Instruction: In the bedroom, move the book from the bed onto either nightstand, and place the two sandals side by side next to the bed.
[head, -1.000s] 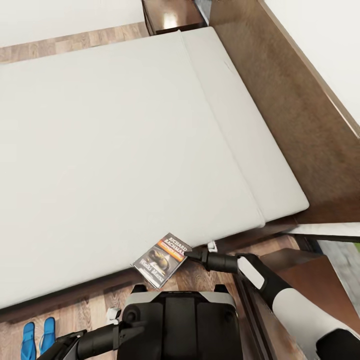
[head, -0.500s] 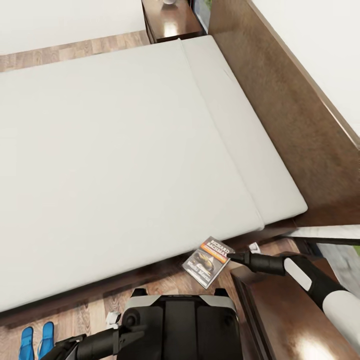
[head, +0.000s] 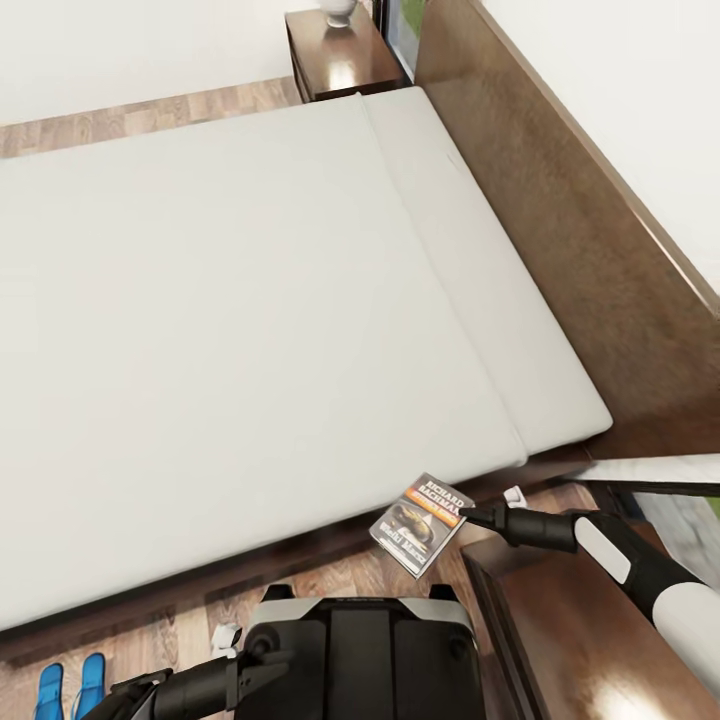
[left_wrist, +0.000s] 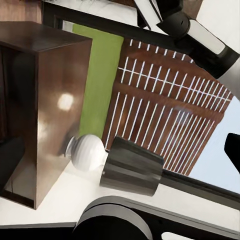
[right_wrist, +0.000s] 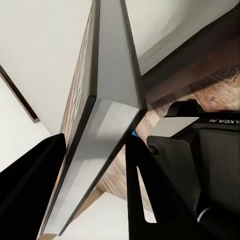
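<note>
Book, small dark paperback with orange band (head: 421, 523), pinched at edge by right pincer (head: 464, 517), hanging off bed side. Tip: swing over glossy dark-brown nightstand (head: 590, 640), lower flat, then let go.

One bed (head: 250, 330), one book (head: 421, 523), two blue sandals (head: 70, 690), two nightstands (head: 342, 60), one lamp

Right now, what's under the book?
The book is held off the bed by the right gripper. Under it lie the bed frame's edge and wood floor; the floor directly beneath is bare.
</note>
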